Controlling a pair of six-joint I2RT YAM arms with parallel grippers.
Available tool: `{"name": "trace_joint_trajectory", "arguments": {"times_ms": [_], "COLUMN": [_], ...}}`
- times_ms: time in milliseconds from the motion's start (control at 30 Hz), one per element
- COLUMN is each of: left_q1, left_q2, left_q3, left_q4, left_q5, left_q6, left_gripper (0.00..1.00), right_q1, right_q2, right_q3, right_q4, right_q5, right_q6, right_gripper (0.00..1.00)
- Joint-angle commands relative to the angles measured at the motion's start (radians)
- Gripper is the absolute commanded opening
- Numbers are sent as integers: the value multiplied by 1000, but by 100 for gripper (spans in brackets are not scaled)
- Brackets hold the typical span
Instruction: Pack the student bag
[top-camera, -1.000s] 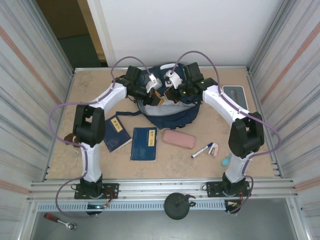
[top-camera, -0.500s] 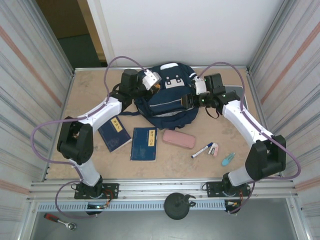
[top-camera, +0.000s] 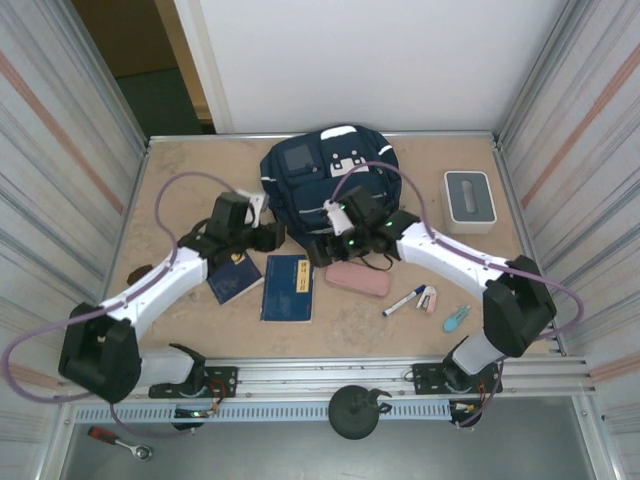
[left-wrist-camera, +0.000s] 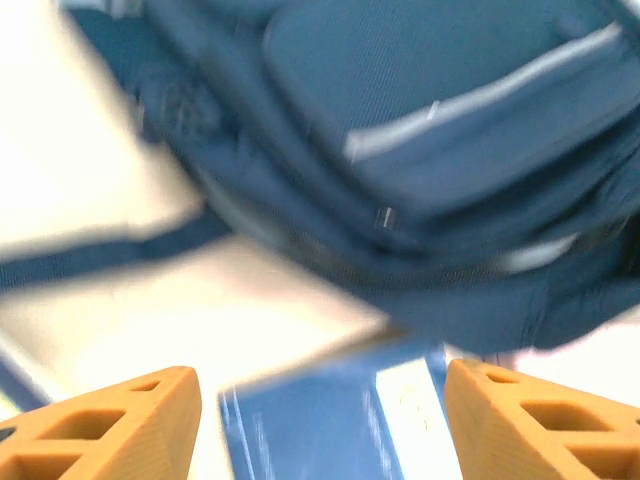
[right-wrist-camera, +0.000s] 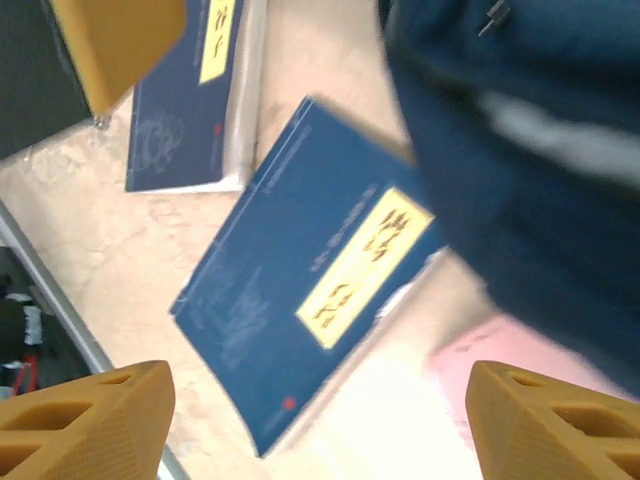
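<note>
My left fingers (left-wrist-camera: 120, 420) and right fingers (right-wrist-camera: 90, 420) spread empty, the student bag (top-camera: 330, 185) lying close at one and twelve o'clock respectively.

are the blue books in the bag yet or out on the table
Out: both blue books lie flat on the table, in front of the bag.

I see a blue book (top-camera: 288, 288) flat on the table (top-camera: 180, 170), a second blue book (top-camera: 235, 281) just left of it, and a pink pencil case (top-camera: 357, 278) to its right. Further right lie a marker (top-camera: 405, 301) and a small teal object (top-camera: 456, 318). A white-grey box (top-camera: 467, 200) sits near the right wall.
</note>
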Motion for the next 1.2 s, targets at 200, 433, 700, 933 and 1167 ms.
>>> {"name": "trace_joint_trajectory", "arguments": {"times_ms": [200,433,700,933,1167], "left_q1": [-2,-2,-3,-20,-41], "left_q2": [-213,-150,-68,3,0], "left_q3": [-268,-345,-377,-409,-439], "left_q4": [-174,-82,15,130,222], "left_q5": [76,163,190,275,339], "left_q6": [-257,-278,-269,-272,-297], "left_gripper": [67,62,56,44,30], "right_q1": [159,195,212,213,228], "right_q2": [151,194,256,288,262], "right_q3": [-87,-137,-117,-107,-111], "right_q4": [114,171,217,270,304], "right_q5": [159,204,212,219,251], "right_q6": [430,550,576,599,605], "right_gripper": [64,59,55,46,28]}}
